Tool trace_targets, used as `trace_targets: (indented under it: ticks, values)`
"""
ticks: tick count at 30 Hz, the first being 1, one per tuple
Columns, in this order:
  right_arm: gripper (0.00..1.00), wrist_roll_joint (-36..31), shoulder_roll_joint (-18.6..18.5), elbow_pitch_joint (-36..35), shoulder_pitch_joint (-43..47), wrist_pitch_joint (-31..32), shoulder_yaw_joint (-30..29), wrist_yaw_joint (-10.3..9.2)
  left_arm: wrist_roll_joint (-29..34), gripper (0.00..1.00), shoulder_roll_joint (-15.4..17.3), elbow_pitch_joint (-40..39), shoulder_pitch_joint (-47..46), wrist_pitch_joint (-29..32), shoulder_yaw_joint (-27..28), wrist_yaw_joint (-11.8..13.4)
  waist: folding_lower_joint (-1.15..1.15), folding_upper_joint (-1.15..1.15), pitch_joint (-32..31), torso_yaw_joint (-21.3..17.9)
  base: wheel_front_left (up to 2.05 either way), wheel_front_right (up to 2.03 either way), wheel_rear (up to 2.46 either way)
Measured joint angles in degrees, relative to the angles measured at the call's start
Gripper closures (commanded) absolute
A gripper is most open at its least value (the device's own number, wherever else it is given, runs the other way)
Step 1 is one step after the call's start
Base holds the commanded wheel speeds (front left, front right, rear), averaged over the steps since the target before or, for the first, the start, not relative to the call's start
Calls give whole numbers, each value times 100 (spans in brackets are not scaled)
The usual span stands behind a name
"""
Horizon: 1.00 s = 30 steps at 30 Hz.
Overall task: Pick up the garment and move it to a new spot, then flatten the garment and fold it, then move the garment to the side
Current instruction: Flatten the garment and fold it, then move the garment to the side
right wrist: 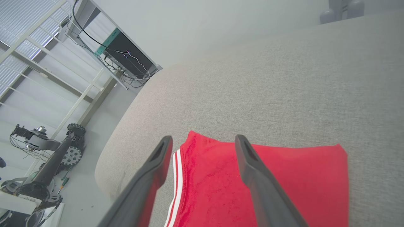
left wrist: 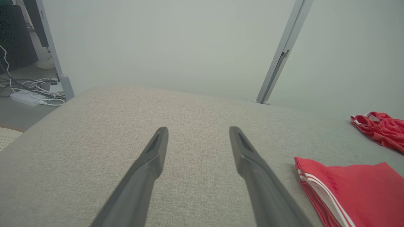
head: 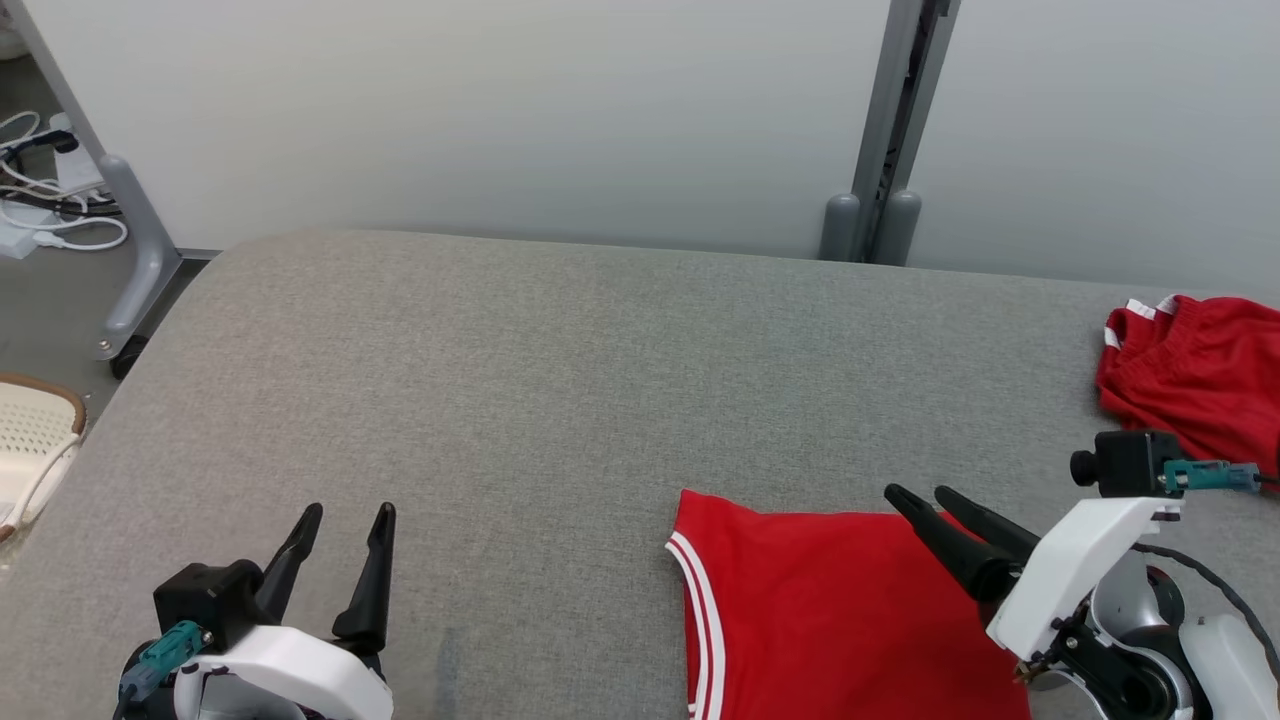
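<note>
off the table's left edge sits a cream perforated basket (head: 30, 430). my left pincer (head: 350, 512) hangs over the bare grey table (head: 550, 380), fingers apart and empty. well to its right lies the folded red garment (head: 800, 600), white-striped edge facing left, its near end cut off from view. my right pincer (head: 915, 492) hovers just above it, fingers spread, gripping nothing, so that arm is nearer. a crumpled red garment (head: 1200, 370) crowds the far right, which i judge narrows the room for sliding aside.

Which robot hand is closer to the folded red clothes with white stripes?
Right. The right gripper hangs open over the folded red garment; the left gripper sits apart, off to its left over the gray table.
</note>
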Motion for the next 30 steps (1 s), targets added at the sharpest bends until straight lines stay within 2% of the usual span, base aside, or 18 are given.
trace_targets:
  ticks: [5, 9, 18, 30]
  values:
    - [0, -248, -154, 114, 105, -93, -51, 0, 49, 0, 12, -90, 4, -59, 26, 22, 0, 0, 31, -174, 0, 0, 0]
    - [0, -650, -232, 504, 142, -27, -192, 0, 83, 0, 13, -107, 4, -73, 26, 20, 0, 0, 86, -262, 0, 0, 0]
    - [0, -1025, -51, 1207, 166, 447, -592, 0, 90, 0, -38, -89, 4, -114, 10, -12, 0, 0, 101, -272, 0, 0, 0]
    - [0, -1062, 186, 1975, -66, 892, -828, 1, 81, 0, -48, 24, -34, -118, 9, -62, 0, 0, 246, -78, 0, 0, 0]
